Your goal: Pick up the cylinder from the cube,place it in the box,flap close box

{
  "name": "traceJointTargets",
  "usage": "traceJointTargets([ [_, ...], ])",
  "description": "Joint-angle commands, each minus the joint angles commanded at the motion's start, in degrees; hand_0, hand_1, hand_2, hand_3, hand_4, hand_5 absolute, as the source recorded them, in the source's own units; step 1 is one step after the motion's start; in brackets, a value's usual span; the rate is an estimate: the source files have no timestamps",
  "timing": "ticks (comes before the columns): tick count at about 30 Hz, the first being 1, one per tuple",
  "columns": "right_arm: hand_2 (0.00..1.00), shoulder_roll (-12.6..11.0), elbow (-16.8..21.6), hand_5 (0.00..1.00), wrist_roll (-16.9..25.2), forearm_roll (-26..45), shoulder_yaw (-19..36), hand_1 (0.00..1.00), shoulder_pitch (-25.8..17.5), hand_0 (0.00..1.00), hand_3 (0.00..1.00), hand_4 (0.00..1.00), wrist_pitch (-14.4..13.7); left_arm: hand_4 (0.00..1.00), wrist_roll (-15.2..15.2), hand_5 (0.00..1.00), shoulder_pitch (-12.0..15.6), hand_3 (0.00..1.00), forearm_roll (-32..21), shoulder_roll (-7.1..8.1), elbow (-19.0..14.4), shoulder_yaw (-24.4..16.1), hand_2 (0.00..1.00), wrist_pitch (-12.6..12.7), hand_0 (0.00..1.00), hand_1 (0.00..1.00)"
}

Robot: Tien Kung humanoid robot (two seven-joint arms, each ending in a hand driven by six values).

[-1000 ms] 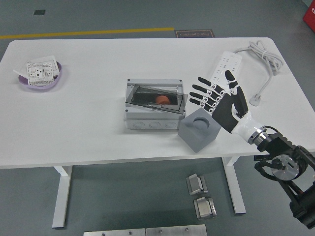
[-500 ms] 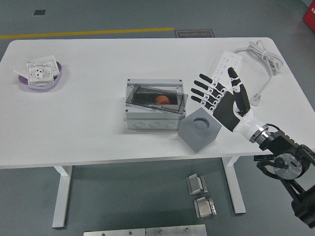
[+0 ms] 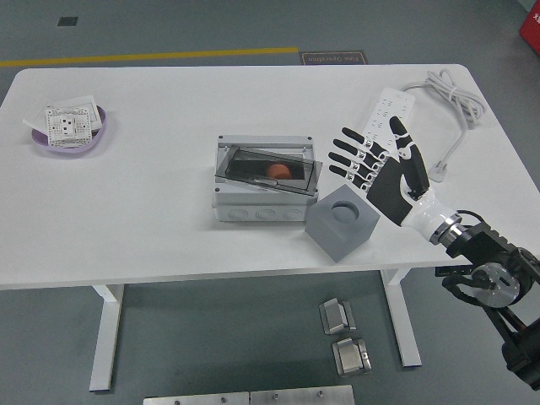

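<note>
A grey box (image 3: 266,202) stands mid-table with its dark clear lid (image 3: 270,166) lying tilted over the opening. Under the lid an orange cylinder (image 3: 278,170) shows inside the box. Just right of the box sits a grey cube (image 3: 341,223) with an empty round recess (image 3: 344,212) on top. My right hand (image 3: 371,164) hovers above and right of the cube, fingers spread, palm facing up, holding nothing. The left arm does not show.
A purple bowl (image 3: 51,143) holding a white socket plate (image 3: 72,124) sits at the far left. A white power strip (image 3: 390,114) with its coiled cable (image 3: 447,93) lies at the back right, behind my hand.
My right hand has barely moved, still spread. The box, lid and cube have not moved.
</note>
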Motion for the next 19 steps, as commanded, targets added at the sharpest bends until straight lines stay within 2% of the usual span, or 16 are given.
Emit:
traceJointTargets([
  [1, 0.944, 0.0, 0.0, 0.945, 0.0, 0.0, 0.0, 0.929, 0.0, 0.970, 0.979, 0.998, 0.0, 0.710, 0.3, 0.234, 0.0, 0.762, 0.1, -0.01, 0.0, 0.0, 0.741, 0.0, 0.736, 0.766],
  [10, 0.978, -0.3, -0.1, 0.933, -0.3, -0.3, 0.2, 0.955, 0.1, 0.998, 0.998, 0.998, 0.0, 0.710, 4.5, 0.232, 0.1, 0.765, -0.3, 0.11, 0.3, 1.5, 0.763, -1.0, 0.765, 0.782],
  [12, 0.978, -0.3, -0.1, 0.933, -0.3, -0.4, 0.2, 0.955, 0.1, 0.998, 0.998, 0.998, 0.0, 0.710, 5.1, 0.232, 0.0, 0.765, -0.6, 0.17, 0.4, 2.1, 0.763, -1.1, 0.765, 0.782],
  [13, 0.981, -0.3, -0.2, 0.947, -0.3, -0.4, 0.2, 0.970, 0.2, 0.998, 0.998, 0.998, 0.0, 0.710, 5.4, 0.228, 0.0, 0.791, -0.7, 0.20, 0.5, 2.3, 0.802, -1.1, 0.799, 0.822],
  [19, 0.981, -0.4, -0.3, 0.947, -0.4, -0.9, 0.0, 0.970, 0.3, 0.998, 0.998, 0.998, 0.1, 0.710, 6.4, 0.228, 0.0, 0.791, -1.3, 0.38, 0.7, 3.6, 0.802, -1.3, 0.799, 0.822],
])
